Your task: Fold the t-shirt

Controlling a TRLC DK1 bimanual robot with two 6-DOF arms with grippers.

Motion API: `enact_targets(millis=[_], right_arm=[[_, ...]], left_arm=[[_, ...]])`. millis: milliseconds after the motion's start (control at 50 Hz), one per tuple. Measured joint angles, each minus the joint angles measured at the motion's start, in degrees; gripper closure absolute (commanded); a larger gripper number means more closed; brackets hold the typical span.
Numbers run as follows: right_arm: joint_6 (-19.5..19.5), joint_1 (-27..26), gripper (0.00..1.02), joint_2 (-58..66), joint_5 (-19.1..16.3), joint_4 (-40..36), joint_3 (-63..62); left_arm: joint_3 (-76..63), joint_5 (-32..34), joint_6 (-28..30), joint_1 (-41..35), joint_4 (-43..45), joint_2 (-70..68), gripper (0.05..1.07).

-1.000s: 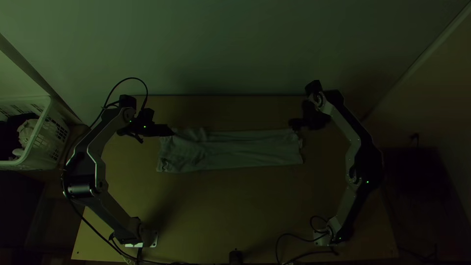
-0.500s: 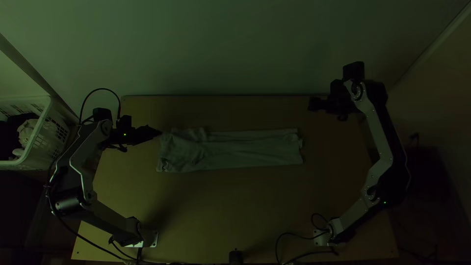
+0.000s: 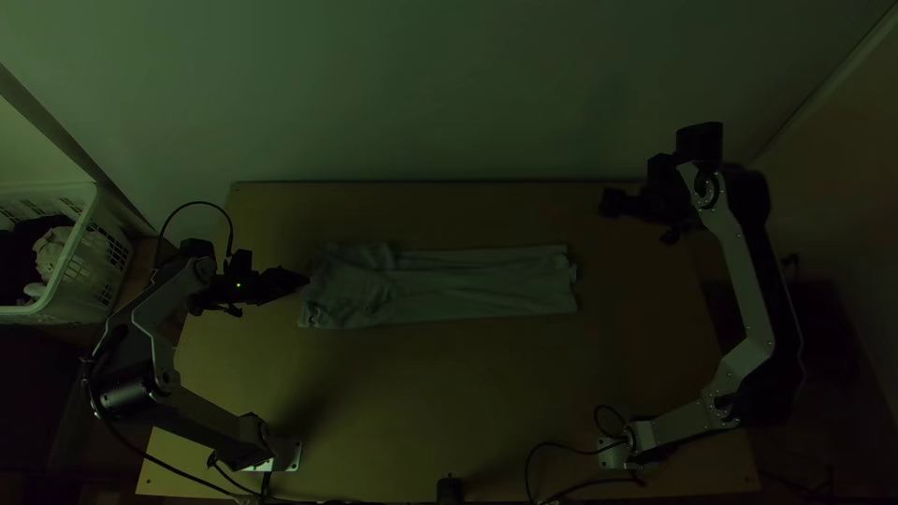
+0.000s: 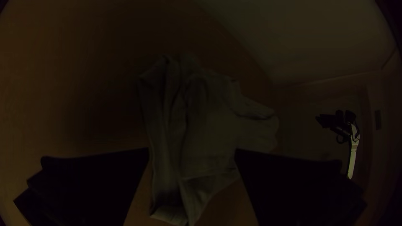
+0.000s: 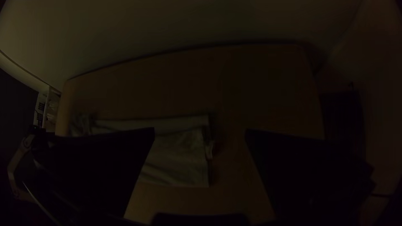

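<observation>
Pale, creased t-shirt [image 3: 458, 285] lies oblong; left end effector [image 3: 305, 280] and right end effector [image 3: 606, 203] open.

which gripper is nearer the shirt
The left gripper: its tips are close by the rumpled end of the t-shirt, while the right gripper hangs well away beyond the opposite, flatter end.

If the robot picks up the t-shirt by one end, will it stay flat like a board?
Probably not: the t-shirt has soft wrinkles and a crumpled end, so it would likely droop. It looks like thin cloth, so it's probably light. Its folded layers seem loose, so they might slip open.
</observation>
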Motion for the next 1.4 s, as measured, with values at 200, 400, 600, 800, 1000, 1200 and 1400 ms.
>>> enact_targets(millis=[200, 400, 600, 800, 1000, 1200, 1400], right_arm=[[0.13, 0.02, 0.03, -2.82, 0.00, -0.02, -3.58], [0.13, 0.00, 0.03, -4.92, 0.00, -0.02, -5.62], [0.13, -0.42, 0.03, -7.10, 0.00, -0.02, -8.46], [0.11, -1.18, 0.03, -8.22, 0.00, -0.02, -10.27], [0.11, -1.51, 0.03, -9.33, 0.00, 0.13, -10.78], [0.11, -1.88, 0.03, -11.52, 0.00, 0.15, -12.72], [0.11, -1.95, 0.03, -12.00, 0.00, 0.20, -12.92]], left_arm=[[-0.83, 0.15, 1.70, 0.24, 0.44, 1.79, 0.09], [-1.01, 0.68, 2.36, -0.31, 1.64, 5.60, 0.09], [-1.03, 0.81, 2.29, -2.03, 2.12, 5.64, 0.09], [-1.03, 0.31, -0.94, -6.67, 4.98, 5.64, 0.09], [-0.96, -3.96, -7.08, -12.81, 11.82, 5.38, 0.09], [0.00, -13.51, -12.20, -20.92, 17.11, 4.33, 0.10], [0.26, -20.15, -14.56, -27.58, 17.79, 3.15, 0.59]])
